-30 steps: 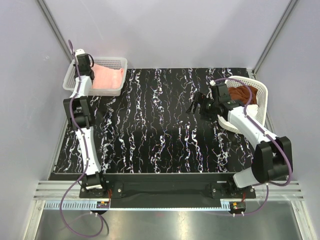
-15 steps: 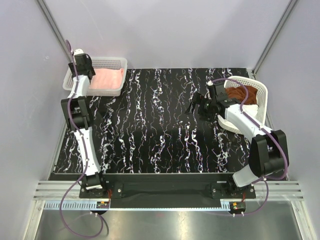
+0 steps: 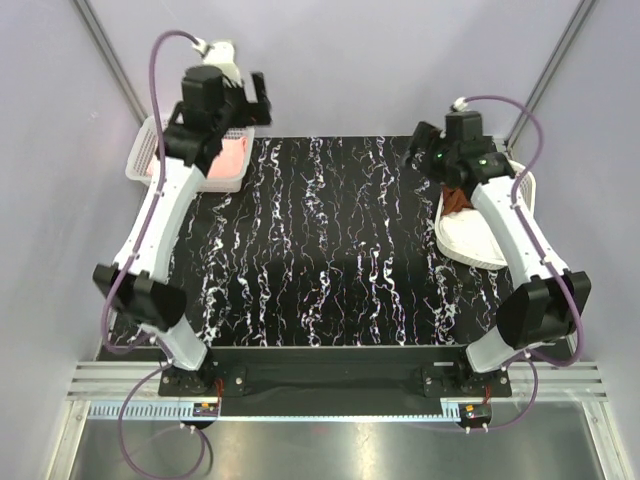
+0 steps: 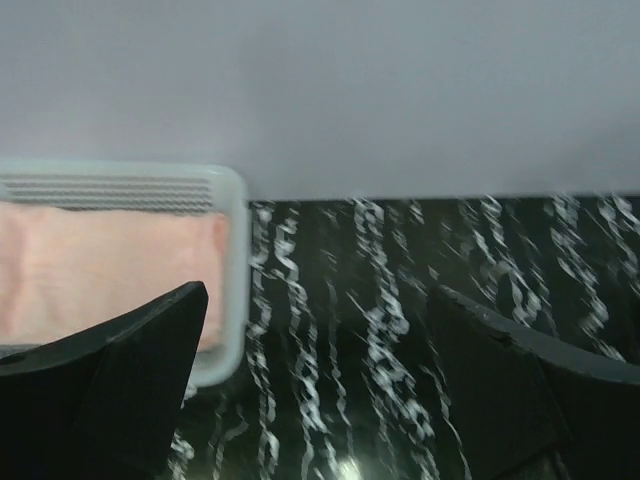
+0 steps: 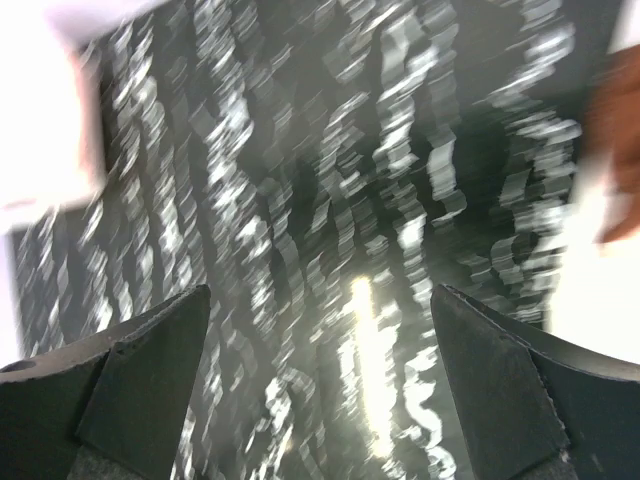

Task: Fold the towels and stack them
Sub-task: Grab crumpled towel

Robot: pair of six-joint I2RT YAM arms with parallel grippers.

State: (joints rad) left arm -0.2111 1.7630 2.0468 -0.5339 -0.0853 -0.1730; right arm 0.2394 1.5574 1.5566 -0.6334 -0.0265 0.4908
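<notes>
While left fingers (image 4: 130, 370) and right fingers (image 5: 140, 380) hang wide open, empty, rust-brown towel (image 5: 615, 130) sits in right basket (image 3: 480, 250) just right of the nearer right fingers; pink towel (image 4: 100, 270) lies in left basket (image 4: 232, 300).

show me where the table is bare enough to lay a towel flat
The whole marbled table between the left basket, holding the pink towel, and the right basket, holding the rust-brown towel, is bare, down to the near edge. Crowded only at the baskets.
</notes>
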